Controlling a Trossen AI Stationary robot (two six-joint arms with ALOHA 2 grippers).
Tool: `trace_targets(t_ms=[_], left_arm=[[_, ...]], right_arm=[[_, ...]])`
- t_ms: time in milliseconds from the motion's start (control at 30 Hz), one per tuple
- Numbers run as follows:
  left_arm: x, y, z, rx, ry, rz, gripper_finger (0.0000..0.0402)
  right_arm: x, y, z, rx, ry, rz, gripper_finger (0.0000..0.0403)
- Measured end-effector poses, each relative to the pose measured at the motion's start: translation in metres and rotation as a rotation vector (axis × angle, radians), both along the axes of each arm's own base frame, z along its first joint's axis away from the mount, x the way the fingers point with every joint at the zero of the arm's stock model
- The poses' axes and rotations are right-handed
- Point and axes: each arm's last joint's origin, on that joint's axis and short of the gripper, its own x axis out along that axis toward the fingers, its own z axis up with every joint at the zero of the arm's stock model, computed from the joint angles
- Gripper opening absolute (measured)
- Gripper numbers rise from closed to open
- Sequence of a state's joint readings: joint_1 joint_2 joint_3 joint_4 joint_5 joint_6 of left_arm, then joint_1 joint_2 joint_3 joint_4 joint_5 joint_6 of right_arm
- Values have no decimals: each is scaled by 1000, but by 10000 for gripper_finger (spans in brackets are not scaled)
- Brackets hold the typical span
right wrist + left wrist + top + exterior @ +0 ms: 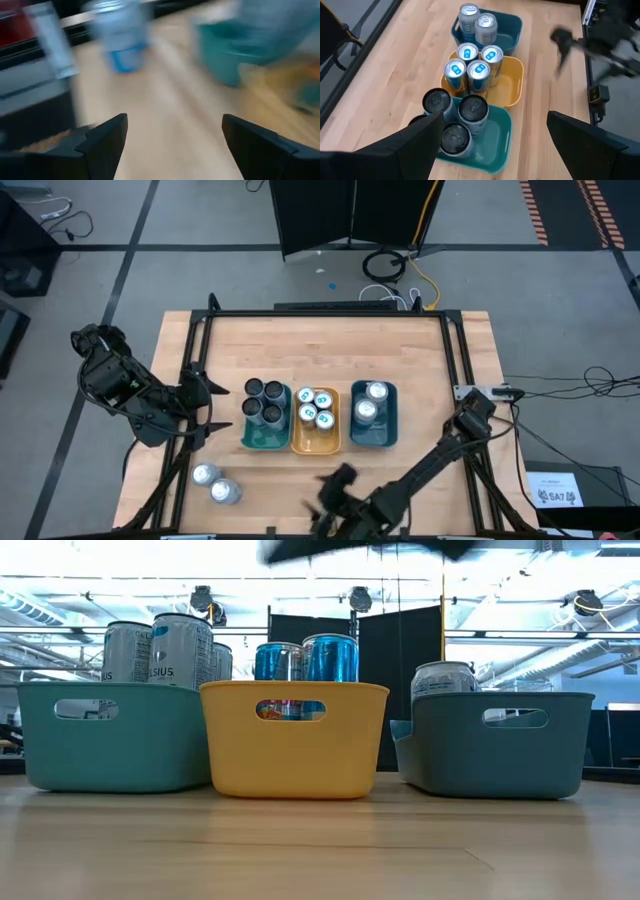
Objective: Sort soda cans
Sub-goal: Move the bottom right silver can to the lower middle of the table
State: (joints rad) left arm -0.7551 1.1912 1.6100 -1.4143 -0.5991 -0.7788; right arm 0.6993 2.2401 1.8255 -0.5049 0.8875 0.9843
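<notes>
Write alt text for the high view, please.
Three trays sit mid-table: the teal tray holds dark-topped cans, the orange tray blue-marked cans, the blue tray silver cans. Two loose cans stand near the front-left corner; both tools are open.

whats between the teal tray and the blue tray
The orange tray, holding four blue-topped cans, sits between the teal tray and blue tray, clearest in the high view.

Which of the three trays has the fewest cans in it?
The blue tray, the one on the right-hand end of the row, with two silver-topped cans. The teal tray and the orange tray beside it each hold four.
</notes>
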Motion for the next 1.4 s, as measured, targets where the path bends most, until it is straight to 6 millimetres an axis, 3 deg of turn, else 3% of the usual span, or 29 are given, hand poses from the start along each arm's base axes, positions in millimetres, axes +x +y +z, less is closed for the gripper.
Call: trace_targets(t_ms=[133,200,433,633,900,1233,1400], left_arm=[[0,0,0,-1,-3,1,364],[0,0,0,-2,-3,1,364],[1,-2,0,-28,4,-15,364],[0,-2,0,-40,15,-26,364],[0,-2,0,-32,18,-35,364],[0,-2,0,-3,21,-64,364],[0,-2,0,-3,21,-64,364]], right_arm=[[29,2,-6,-2,-58,374,318],[36,1,-8,5,-107,456,318],[39,-17,-24,-114,-59,375,318],[50,-24,-15,106,-193,276,318],[62,-37,-13,260,-170,443,318],[70,-49,-13,353,-150,496,318],[73,-54,-13,374,-147,511,345]])
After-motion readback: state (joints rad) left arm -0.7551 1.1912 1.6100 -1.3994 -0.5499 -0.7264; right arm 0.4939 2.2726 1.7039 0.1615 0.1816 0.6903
